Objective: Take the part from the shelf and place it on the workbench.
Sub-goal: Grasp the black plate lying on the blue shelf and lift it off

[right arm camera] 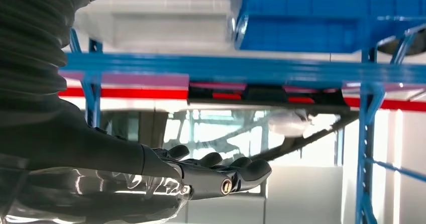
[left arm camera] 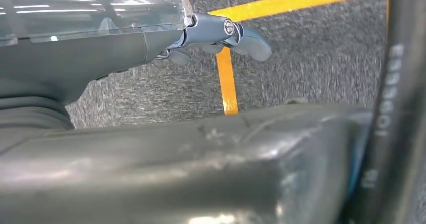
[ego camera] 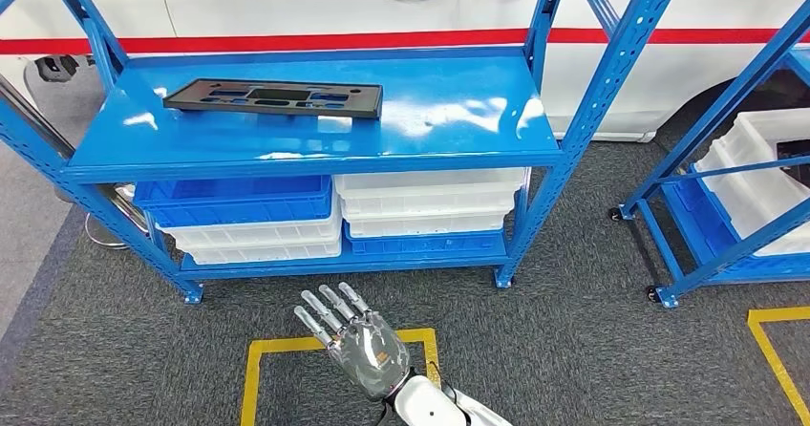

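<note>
The part (ego camera: 274,97) is a flat black panel with several cut-outs. It lies on the left half of the blue shelf's top board (ego camera: 449,120). My right hand (ego camera: 358,345) hovers low in front of the shelf, over the floor, with its fingers spread and pointing toward the shelf, holding nothing. In the right wrist view the right hand (right arm camera: 211,176) is stretched out flat, and the part's dark edge (right arm camera: 266,94) shows beyond the blue board. My left hand (left arm camera: 221,35) hangs over the carpet, fingers loose and holding nothing.
Blue bins (ego camera: 234,202) and white bins (ego camera: 430,202) are stacked on the lower shelf. A white car with a red stripe (ego camera: 315,6) stands behind. A second blue rack (ego camera: 735,206) with white bins is at the right. Yellow tape (ego camera: 253,369) marks the grey carpet.
</note>
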`<act>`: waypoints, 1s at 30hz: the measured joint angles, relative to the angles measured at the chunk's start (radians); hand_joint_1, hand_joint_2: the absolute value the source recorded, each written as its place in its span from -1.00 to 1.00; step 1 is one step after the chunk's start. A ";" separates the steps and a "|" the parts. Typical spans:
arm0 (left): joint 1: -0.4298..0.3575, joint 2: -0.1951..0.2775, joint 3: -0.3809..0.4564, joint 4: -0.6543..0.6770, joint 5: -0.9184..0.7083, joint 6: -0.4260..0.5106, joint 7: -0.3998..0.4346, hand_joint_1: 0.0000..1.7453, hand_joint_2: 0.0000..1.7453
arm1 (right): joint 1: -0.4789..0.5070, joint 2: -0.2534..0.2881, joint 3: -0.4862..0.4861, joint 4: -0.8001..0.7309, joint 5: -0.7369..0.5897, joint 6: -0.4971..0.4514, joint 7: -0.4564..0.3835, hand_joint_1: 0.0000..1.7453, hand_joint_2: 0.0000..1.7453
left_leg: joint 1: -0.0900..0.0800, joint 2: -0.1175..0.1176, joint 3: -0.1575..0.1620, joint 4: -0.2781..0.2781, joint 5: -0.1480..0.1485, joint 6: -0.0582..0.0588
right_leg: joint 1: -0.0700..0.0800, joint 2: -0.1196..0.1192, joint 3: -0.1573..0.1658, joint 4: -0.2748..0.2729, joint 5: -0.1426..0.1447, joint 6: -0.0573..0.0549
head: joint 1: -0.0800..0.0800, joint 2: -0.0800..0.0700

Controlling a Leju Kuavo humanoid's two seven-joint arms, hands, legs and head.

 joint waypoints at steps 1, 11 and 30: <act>0.000 0.000 0.002 0.001 -0.005 -0.005 0.001 -1.00 -1.00 | -0.002 0.006 -0.011 0.007 0.013 -0.006 -0.009 -1.00 1.00 | -0.001 0.000 0.009 -0.001 -0.008 -0.004 | 0.003 -0.001 0.029 -0.064 0.033 -0.006 | 0.000 0.000; -0.011 0.003 0.015 0.007 -0.017 -0.012 0.005 -1.00 -1.00 | -0.009 0.056 -0.073 0.047 0.020 -0.020 -0.053 -1.00 1.00 | 0.004 0.003 -0.089 0.221 -0.114 -0.053 | 0.004 0.001 0.147 -0.192 -0.002 -0.051 | 0.000 0.000; -0.004 0.013 0.020 0.010 -0.019 -0.012 0.015 -1.00 -1.00 | -0.009 0.085 -0.100 0.092 0.001 -0.025 -0.089 -1.00 1.00 | -0.002 -0.008 0.000 0.013 -0.009 0.005 | 0.004 0.004 -0.004 0.057 -0.110 0.002 | 0.000 0.000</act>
